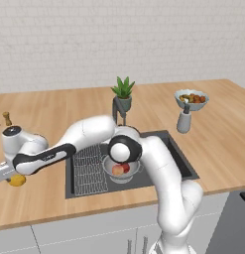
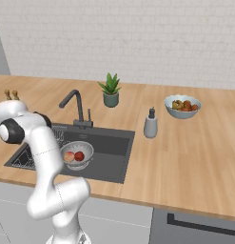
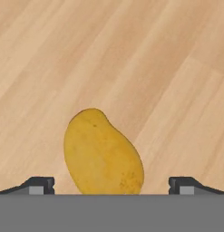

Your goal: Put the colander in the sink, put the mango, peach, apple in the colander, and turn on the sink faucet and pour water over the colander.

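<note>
Left of the sink, arm stretched low, gripper spread wide, 2 fingertips flanking the mango untouched

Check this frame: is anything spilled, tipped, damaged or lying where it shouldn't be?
Nothing stands out. The colander sits upright in the sink holding the peach and apple. The mango lies intact on the counter between the open gripper tips.

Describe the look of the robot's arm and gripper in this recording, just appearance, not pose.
The arm is glossy white with rounded, tube-like links and dark grey to black joint caps and bands; one dark band on the forearm bears faint lettering. No loose cables show. The gripper has two small dark finger tips with pale grey square pads.
</note>
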Available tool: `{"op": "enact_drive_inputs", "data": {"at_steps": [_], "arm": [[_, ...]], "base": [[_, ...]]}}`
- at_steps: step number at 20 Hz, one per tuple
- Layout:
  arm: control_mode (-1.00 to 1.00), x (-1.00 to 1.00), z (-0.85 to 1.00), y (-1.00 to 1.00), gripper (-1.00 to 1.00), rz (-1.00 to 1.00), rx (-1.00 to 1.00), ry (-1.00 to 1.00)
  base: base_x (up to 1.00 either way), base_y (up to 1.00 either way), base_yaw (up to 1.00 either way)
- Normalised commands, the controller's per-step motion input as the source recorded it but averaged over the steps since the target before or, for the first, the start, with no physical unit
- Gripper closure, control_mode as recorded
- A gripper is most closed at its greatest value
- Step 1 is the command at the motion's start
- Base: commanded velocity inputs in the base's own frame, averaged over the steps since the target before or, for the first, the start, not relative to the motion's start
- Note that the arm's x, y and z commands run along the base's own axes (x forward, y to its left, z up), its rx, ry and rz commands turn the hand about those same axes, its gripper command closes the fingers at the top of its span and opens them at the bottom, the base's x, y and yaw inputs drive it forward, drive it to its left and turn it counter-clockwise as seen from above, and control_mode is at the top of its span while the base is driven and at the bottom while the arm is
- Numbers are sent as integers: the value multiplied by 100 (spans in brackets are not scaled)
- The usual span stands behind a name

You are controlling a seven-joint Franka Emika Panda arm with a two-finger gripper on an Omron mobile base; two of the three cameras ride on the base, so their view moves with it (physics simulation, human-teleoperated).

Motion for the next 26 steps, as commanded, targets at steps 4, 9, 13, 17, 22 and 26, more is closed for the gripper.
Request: {"op": "enact_drive_inputs", "data": {"at_steps": [4,9,13,17,22,26], "arm": [[-100,0,-18,17,-100,5,-1,0],[-100,2,-20,0,-100,1,0,0],[-100,0,-24,0,-100,1,0,0],[-100,1,-24,0,-100,1,0,0],[-100,3,-23,0,100,1,0,0],[-100,3,-5,0,100,0,0,0]], "base": [[0,0,0],[0,0,0],[0,0,0],[0,0,0],[0,0,0],[0,0,0]]}}
